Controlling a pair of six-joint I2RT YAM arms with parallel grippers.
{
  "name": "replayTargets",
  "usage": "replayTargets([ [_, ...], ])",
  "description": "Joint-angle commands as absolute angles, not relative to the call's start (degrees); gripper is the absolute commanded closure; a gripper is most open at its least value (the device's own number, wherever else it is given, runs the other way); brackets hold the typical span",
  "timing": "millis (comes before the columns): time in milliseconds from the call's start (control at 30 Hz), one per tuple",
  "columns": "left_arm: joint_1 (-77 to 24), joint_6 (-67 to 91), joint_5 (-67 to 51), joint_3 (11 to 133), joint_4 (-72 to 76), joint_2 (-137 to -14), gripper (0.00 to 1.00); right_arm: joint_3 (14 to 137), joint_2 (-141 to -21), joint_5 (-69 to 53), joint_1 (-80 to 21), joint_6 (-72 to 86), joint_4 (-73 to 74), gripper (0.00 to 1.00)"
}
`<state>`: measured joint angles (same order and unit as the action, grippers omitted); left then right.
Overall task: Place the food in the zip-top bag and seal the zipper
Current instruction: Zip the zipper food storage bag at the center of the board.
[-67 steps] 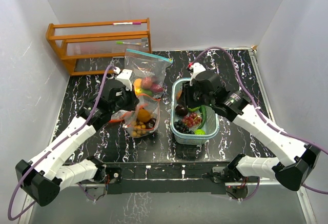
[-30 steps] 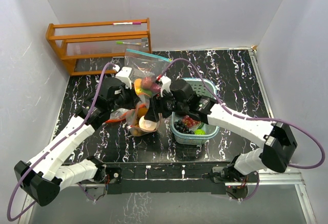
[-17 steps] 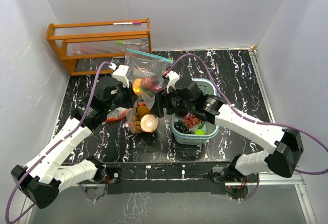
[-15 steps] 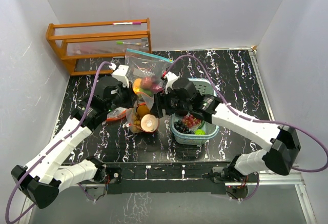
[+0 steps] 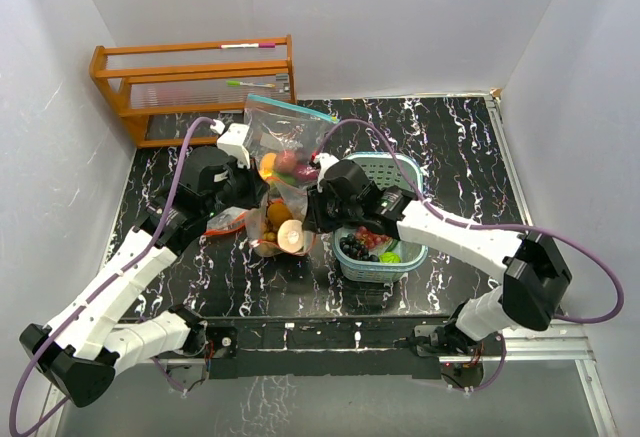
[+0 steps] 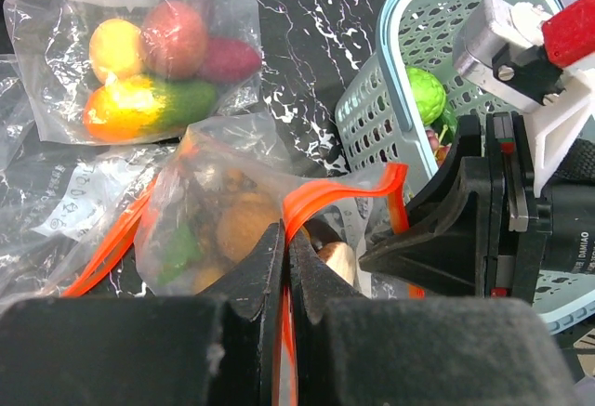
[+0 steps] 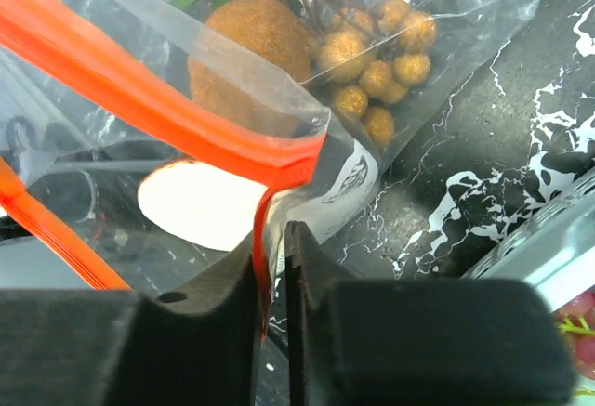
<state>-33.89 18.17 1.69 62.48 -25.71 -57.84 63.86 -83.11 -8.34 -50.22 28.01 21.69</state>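
Bag: the zip-top bag (image 5: 278, 229) lies on the black marbled worktop (image 5: 450, 147) between the two arms, just beside the teal basket (image 5: 380, 271); its mouth is lifted and partly open
Food in the bag: a brown round fruit (image 7: 246, 39), a cluster of golden-brown nuts (image 7: 381, 72) and a pale flat-faced piece (image 7: 200, 203) sit inside
Zipper: the orange zipper strip (image 6: 344, 189) is unsealed; it arches across the mouth from one gripper to the other
Left gripper (image 6: 285, 239): jaws clamped on the orange zipper strip at the side nearer the left arm
Right gripper (image 7: 270, 239): jaws clamped on the same strip at the basket side, facing the left gripper across the mouth
Food in the basket: purple grapes (image 5: 352, 247), a red bunch (image 5: 375, 235) and a bright green piece (image 5: 390, 256)
Second bag (image 5: 300, 132): clear, teal zipper, behind the first; yellow, red, dark red and green pieces inside
Rack: a wooden rack (image 5: 190, 62) at the rear left against the wall, its right end right up against the second bag
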Motion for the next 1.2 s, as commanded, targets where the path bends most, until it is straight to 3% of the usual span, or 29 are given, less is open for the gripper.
replayTargets([
  [0,-34.1,17.9,2.3,65.0,-25.0,-56.2,1.00,68.7,-83.0,-7.6,-50.8,27.1,22.1,0.91],
  [333,-34.0,15.9,2.5,64.4,-29.2,-56.0,1.00,100.5,-90.1,-8.8,-49.0,27.2,42.3,0.92],
  [700,-34.0,15.1,3.2,73.3,-32.1,-55.1,1.00,89.8,-89.6,-13.5,-45.8,29.1,39.2,0.92],
  [1167,-34.0,19.3,-0.6,59.0,-24.5,-54.8,1.00,82.6,-87.4,-17.6,-45.7,31.2,32.1,0.90],
])
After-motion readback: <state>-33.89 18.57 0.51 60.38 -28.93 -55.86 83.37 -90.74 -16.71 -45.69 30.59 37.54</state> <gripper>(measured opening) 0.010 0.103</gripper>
